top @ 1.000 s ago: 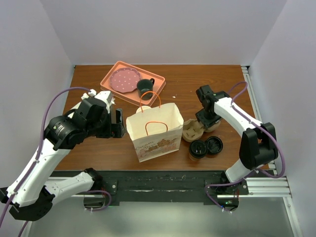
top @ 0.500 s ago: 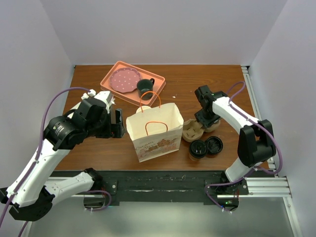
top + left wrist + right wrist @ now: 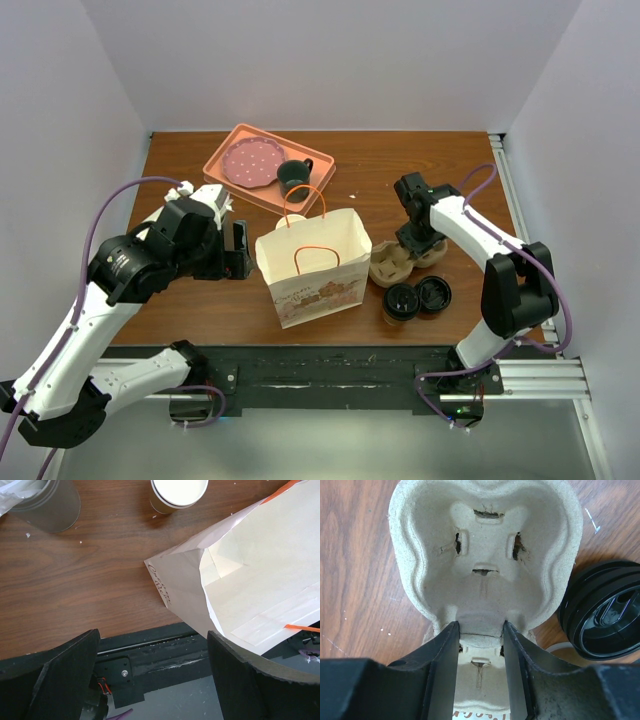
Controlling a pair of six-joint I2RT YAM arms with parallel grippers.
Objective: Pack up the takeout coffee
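The takeout coffee (image 3: 401,301), a tan cup with a black lid, stands at the front right of the table. A loose black lid (image 3: 434,293) lies beside it and also shows in the right wrist view (image 3: 605,615). My right gripper (image 3: 412,245) (image 3: 480,630) is shut on the middle ridge of a pulp cup carrier (image 3: 390,265) (image 3: 485,555), which rests on the table right of the paper bag (image 3: 315,265). My left gripper (image 3: 240,250) (image 3: 152,635) is open and empty beside the bag's left edge (image 3: 240,580).
A pink tray (image 3: 225,150) at the back holds a spotted plate (image 3: 250,162) and a dark green mug (image 3: 294,175). In the left wrist view a metal can (image 3: 45,505) and an open, lidless cup (image 3: 179,492) stand on the wood. The table's black front rail (image 3: 150,655) lies below.
My right gripper has barely moved over the cup carrier. The left arm and the bag have not moved.
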